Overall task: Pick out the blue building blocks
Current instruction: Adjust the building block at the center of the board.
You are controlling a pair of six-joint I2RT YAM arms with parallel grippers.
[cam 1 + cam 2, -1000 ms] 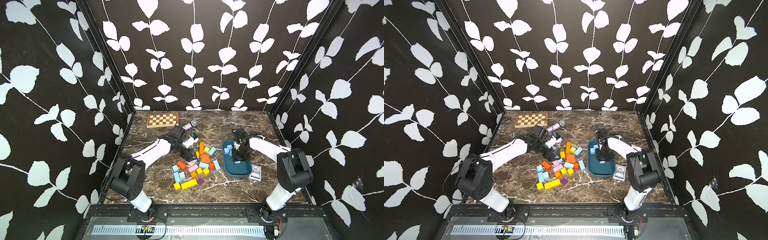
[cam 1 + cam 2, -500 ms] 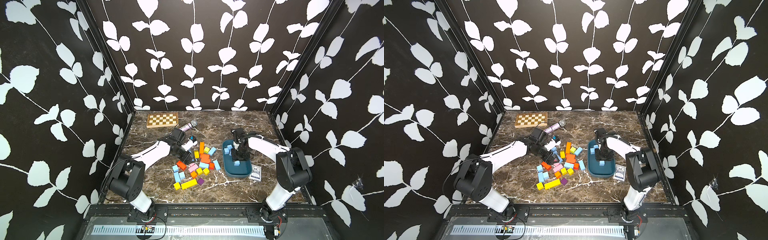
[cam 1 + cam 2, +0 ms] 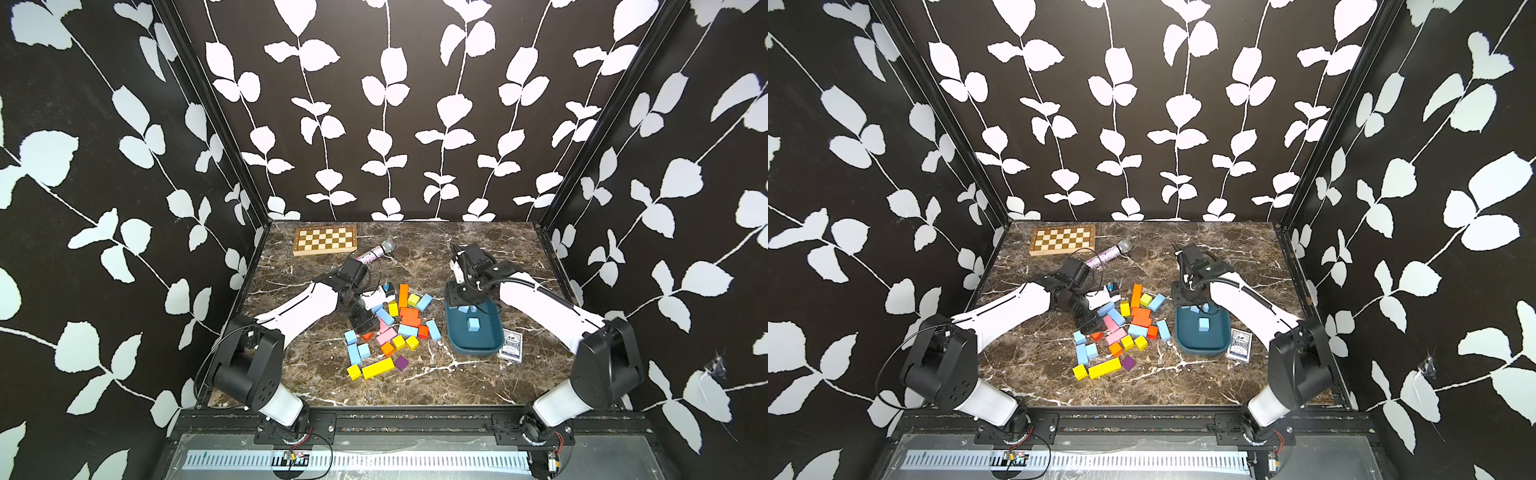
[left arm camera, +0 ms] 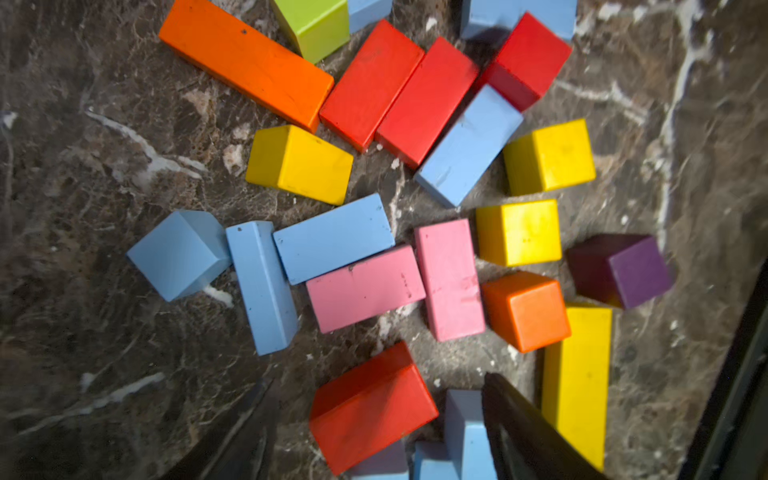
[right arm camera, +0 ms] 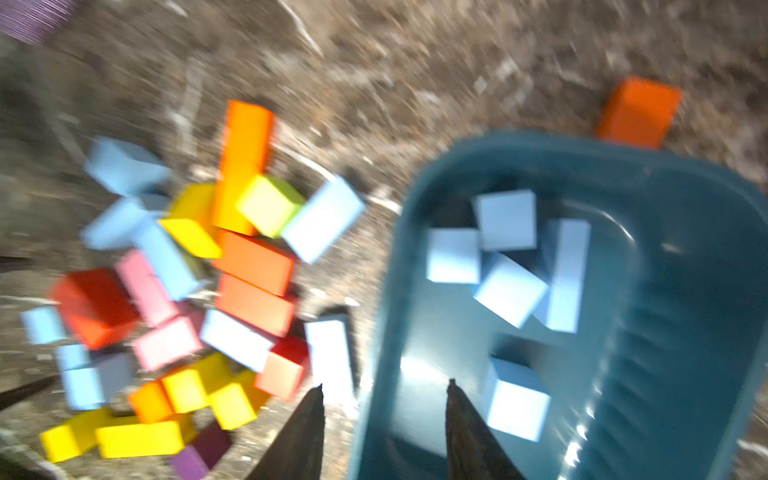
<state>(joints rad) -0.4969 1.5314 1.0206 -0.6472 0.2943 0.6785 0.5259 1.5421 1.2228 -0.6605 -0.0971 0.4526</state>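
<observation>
My right gripper [image 5: 385, 384] just parted, empty above dark teal plastic tray [image 5: 665, 291]; matte sky-blue block [image 5: 515, 399] delivered, I judge; left gripper [image 4: 376, 378] wide, empty.

Top views: the dark brown marble tabletop [image 3: 415, 386] is looked down on from high and far, nearly alike in both top views.
Left wrist: the heap of coloured wooden blocks [image 4: 365, 286] beside the dark teal plastic tray [image 3: 478, 341] is viewed closely, almost straight down.
Right wrist: tray and heap are viewed from near, at a slant.
Shared: the heap is shown in all views; the light blue wooden blocks [image 5: 507, 220] inside the tray, only from above and the right wrist.
</observation>
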